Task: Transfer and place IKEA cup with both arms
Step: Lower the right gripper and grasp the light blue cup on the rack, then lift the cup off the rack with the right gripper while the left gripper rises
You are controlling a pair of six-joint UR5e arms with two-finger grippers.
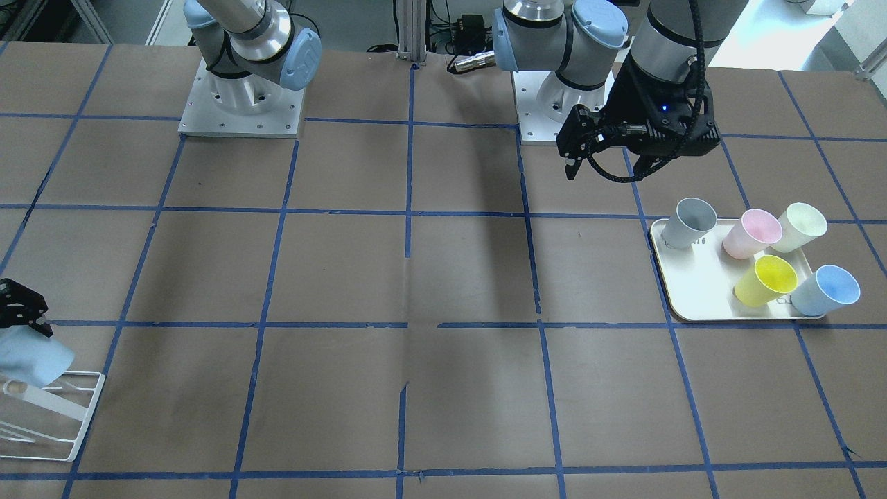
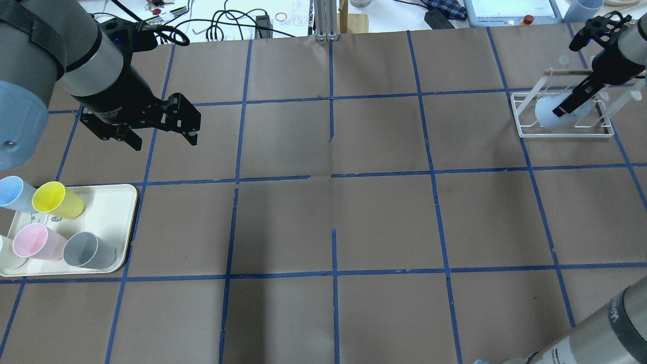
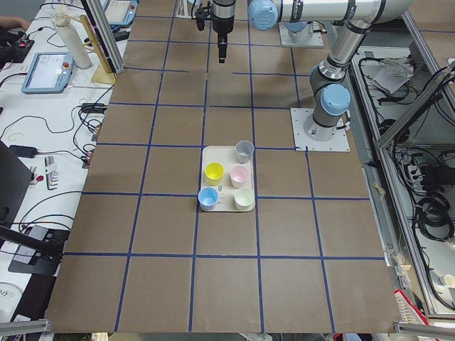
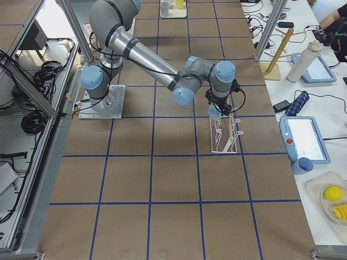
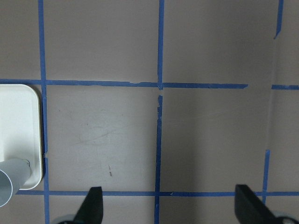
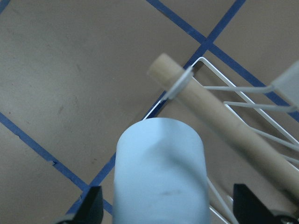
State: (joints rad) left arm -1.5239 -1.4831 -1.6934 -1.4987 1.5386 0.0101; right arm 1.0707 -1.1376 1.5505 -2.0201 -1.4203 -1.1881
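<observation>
The light-blue IKEA cup (image 6: 161, 172) sits base-up at the white wire rack (image 2: 566, 132), beside its wooden dowel (image 6: 224, 135). It also shows in the front view (image 1: 34, 357) and the overhead view (image 2: 548, 112). My right gripper (image 6: 168, 205) is open around it, with a small gap between each finger and the cup wall. My left gripper (image 2: 162, 134) is open and empty, high above the table near the tray (image 2: 113, 212). A look-alike blue cup (image 1: 828, 290) stands on that tray.
The tray (image 1: 693, 291) also holds a grey cup (image 1: 689, 223), a pink cup (image 1: 752, 233), a pale cream cup (image 1: 800, 227) and a yellow cup (image 1: 766, 279). Both arm bases (image 1: 239, 104) stand at the robot's side of the brown blue-taped table.
</observation>
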